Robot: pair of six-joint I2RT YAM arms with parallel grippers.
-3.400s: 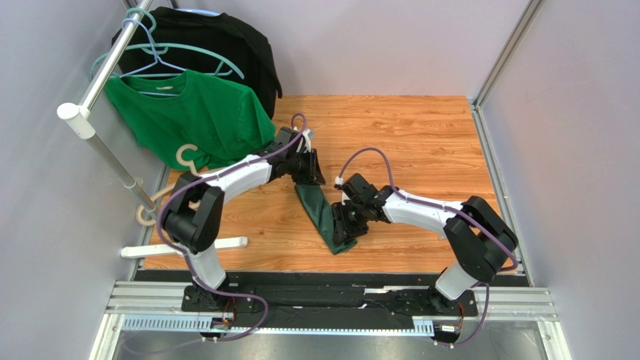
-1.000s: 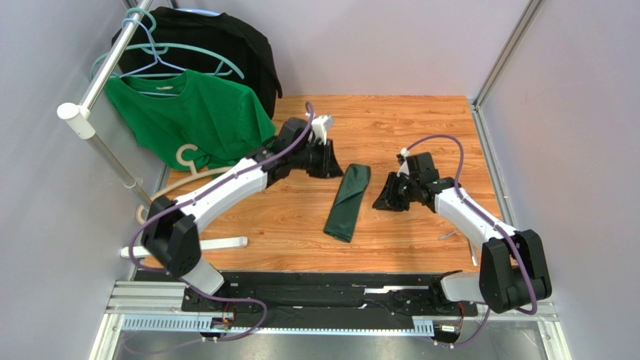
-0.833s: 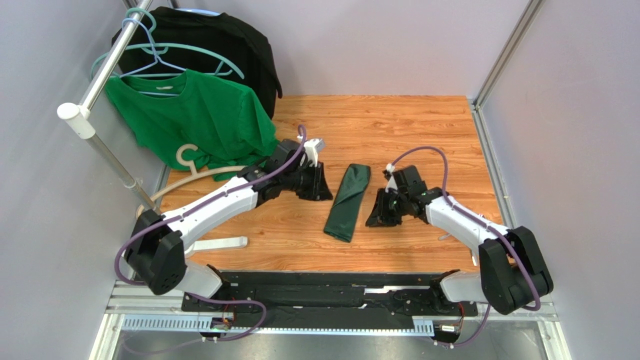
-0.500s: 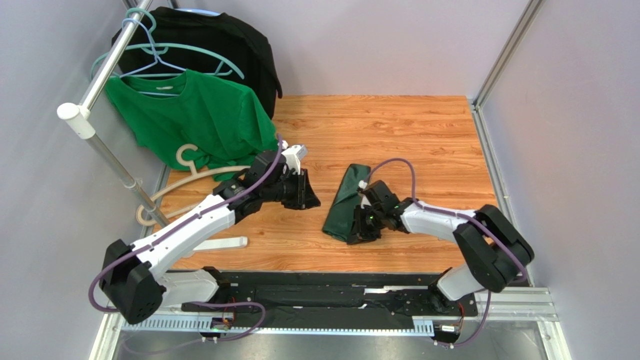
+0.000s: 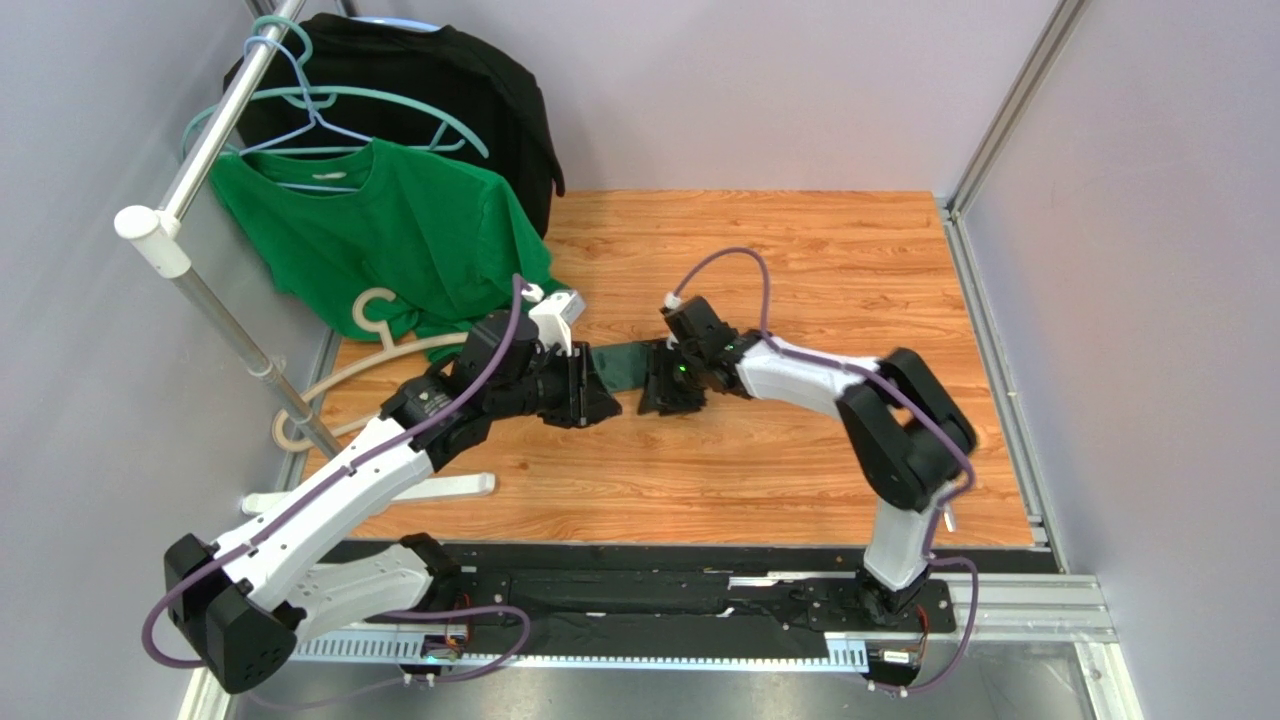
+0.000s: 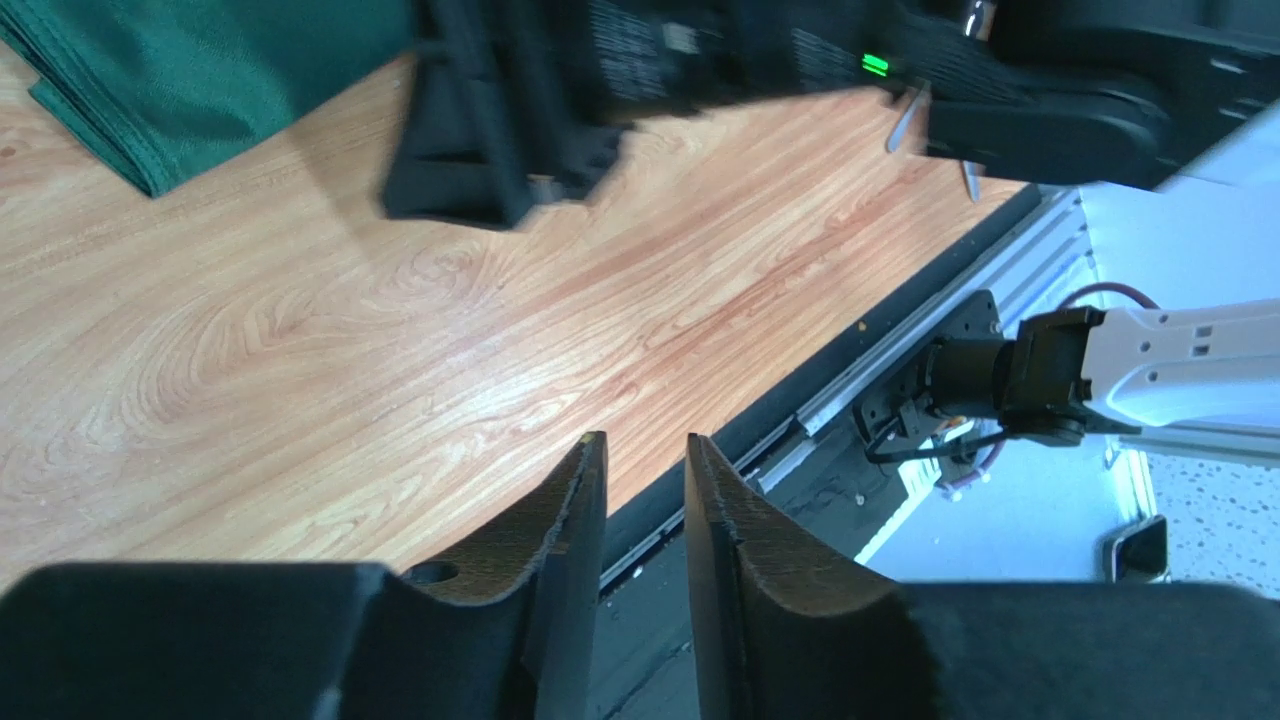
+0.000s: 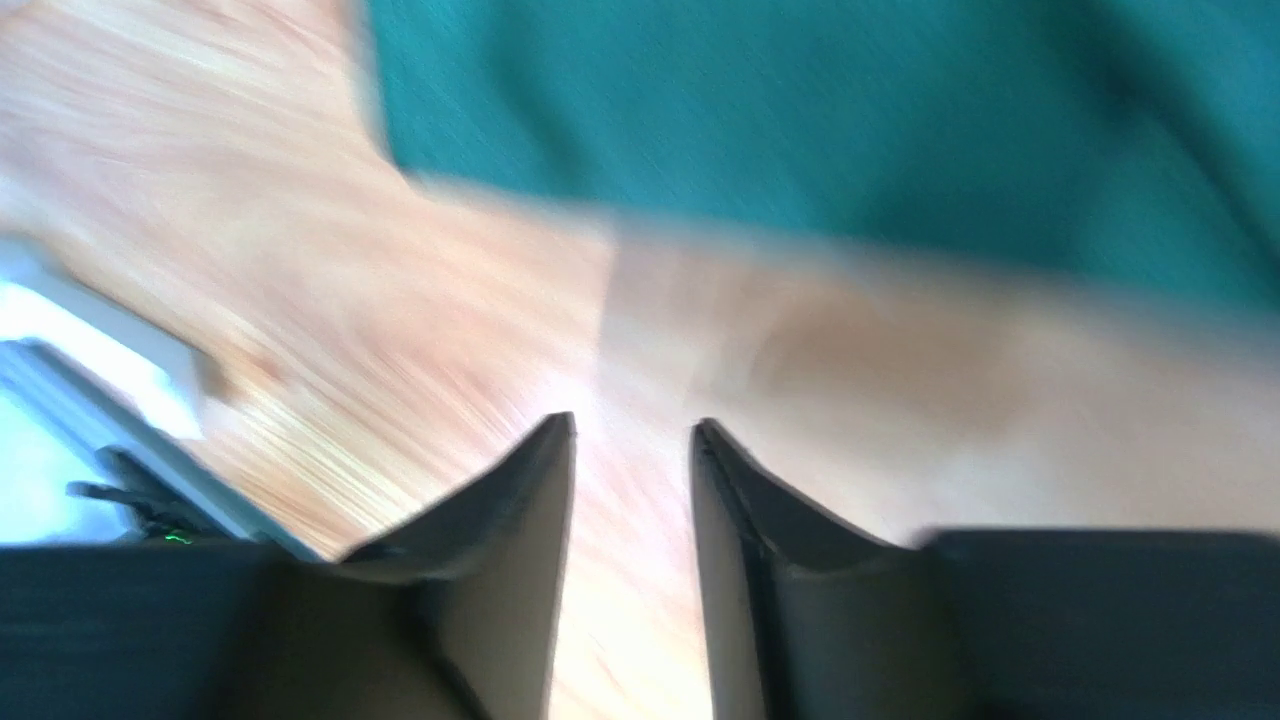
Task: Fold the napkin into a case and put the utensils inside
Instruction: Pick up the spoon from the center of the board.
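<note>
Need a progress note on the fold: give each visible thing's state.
napkin: folded into a narrow strip, lying flat, ungripped.
left gripper: jaws slightly apart, empty.
right gripper: jaws slightly apart, empty.
green T-shirt: hanging.
black garment: hanging.

Folded dark-green napkin (image 5: 624, 360), flat strip

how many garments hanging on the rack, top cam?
2. A green T-shirt hangs at the front of the rack, far left. A black garment hangs behind it, toward the back wall. Anything behind the black one would be hidden.
</note>
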